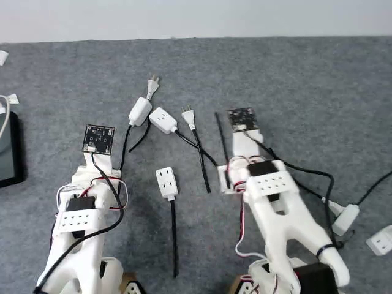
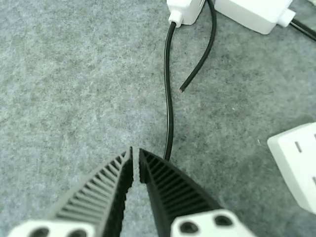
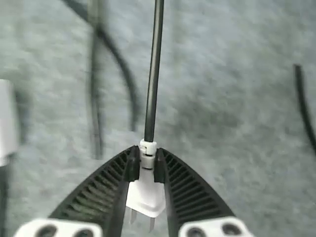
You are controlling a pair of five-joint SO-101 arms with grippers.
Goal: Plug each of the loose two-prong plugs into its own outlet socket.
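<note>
My right gripper (image 3: 144,158) is shut on a white two-prong plug (image 3: 144,195), whose black cord (image 3: 154,69) runs straight away over the grey mat; in the high view this cord (image 1: 220,142) lies right of centre. My left gripper (image 2: 135,154) is shut on nothing, just above the mat beside a thin black cord (image 2: 169,113). A white outlet socket (image 1: 166,182) lies between the arms. A second socket (image 1: 163,119) sits farther back. Two loose plugs (image 1: 152,86) (image 1: 188,115) lie near it.
A white adapter block (image 1: 139,111) lies at the back left, next to the far socket. Two more white sockets (image 1: 346,217) (image 1: 381,240) with cords lie at the right edge. A dark flat device (image 1: 9,150) sits at the left edge.
</note>
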